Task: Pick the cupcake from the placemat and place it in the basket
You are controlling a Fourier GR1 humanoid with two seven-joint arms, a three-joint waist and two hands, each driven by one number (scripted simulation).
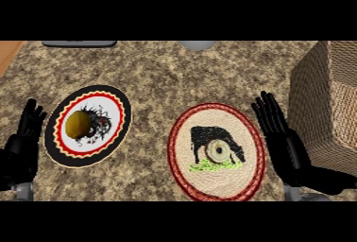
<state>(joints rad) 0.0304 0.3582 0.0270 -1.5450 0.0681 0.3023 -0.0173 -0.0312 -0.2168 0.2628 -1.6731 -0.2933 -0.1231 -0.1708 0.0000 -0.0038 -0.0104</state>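
Note:
A cupcake (220,151), seen from above as a small beige round, stands on the round woven placemat (209,182) with a red rim and a black cow picture, at centre right. The tall woven basket (327,99) stands at the right edge. My right hand (284,142) is open with fingers straight, upright between the placemat's right rim and the basket, apart from the cupcake. My left hand (22,142) rests open at the left edge, fingers up.
A black-rimmed round plate (63,151) at the left holds a yellow-brown rounded object (79,123). A flat grey item (79,43) and a grey rounded object (199,45) sit at the counter's far edge. The counter is speckled brown stone.

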